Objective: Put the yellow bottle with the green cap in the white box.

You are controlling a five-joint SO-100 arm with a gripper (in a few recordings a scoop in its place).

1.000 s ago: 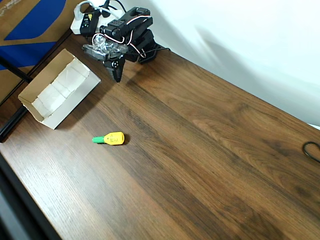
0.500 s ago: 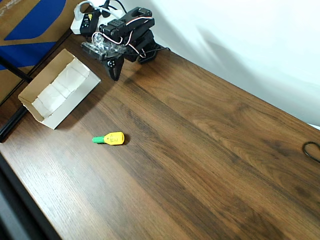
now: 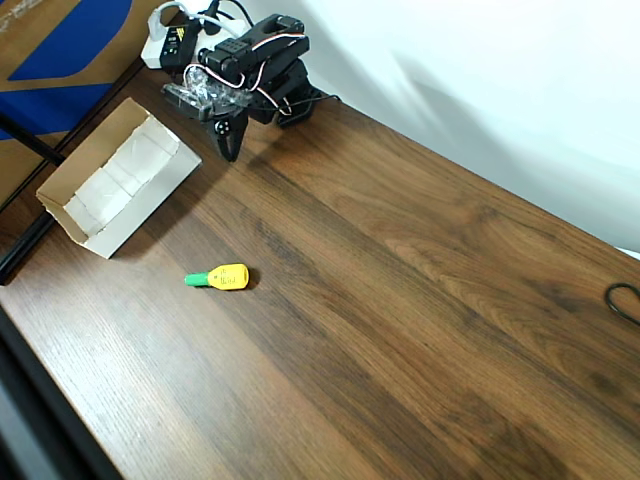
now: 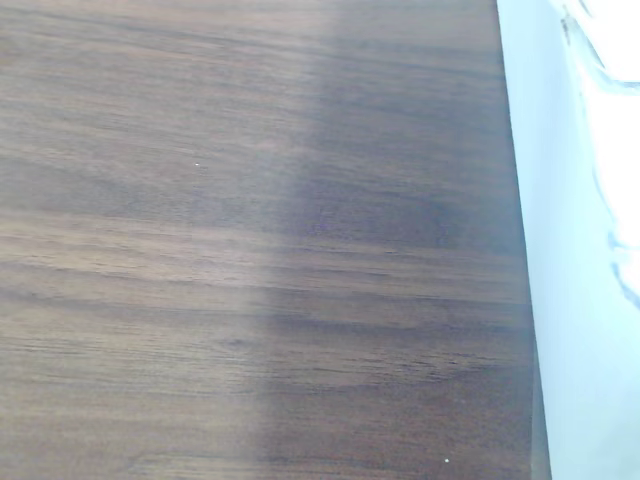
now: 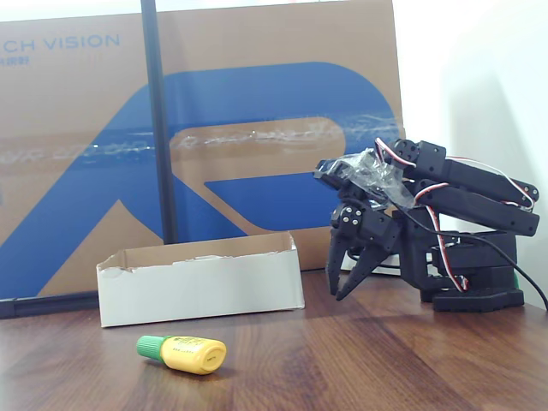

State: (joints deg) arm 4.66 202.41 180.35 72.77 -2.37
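Observation:
The yellow bottle with the green cap point(image 3: 220, 276) lies on its side on the wooden table, cap pointing left in the overhead view. In the fixed view the bottle point(image 5: 184, 353) rests in front of the white box point(image 5: 201, 287). The white box point(image 3: 150, 205) stands empty, up and left of the bottle. My gripper point(image 3: 230, 148) hangs from the folded black arm at the back of the table, right of the box and far from the bottle. Its fingers point(image 5: 336, 291) point down, shut, holding nothing.
A big brown-and-blue carton point(image 5: 257, 128) stands behind the box, with a black pole point(image 5: 158, 120) in front of it. A white adapter and wires point(image 3: 165, 45) sit by the arm's base. A black cable point(image 3: 625, 300) loops at the right edge. The wrist view looks down on bare tabletop point(image 4: 250, 250).
The gripper has shifted slightly left toward the box over the last second. The bottle and box have not moved.

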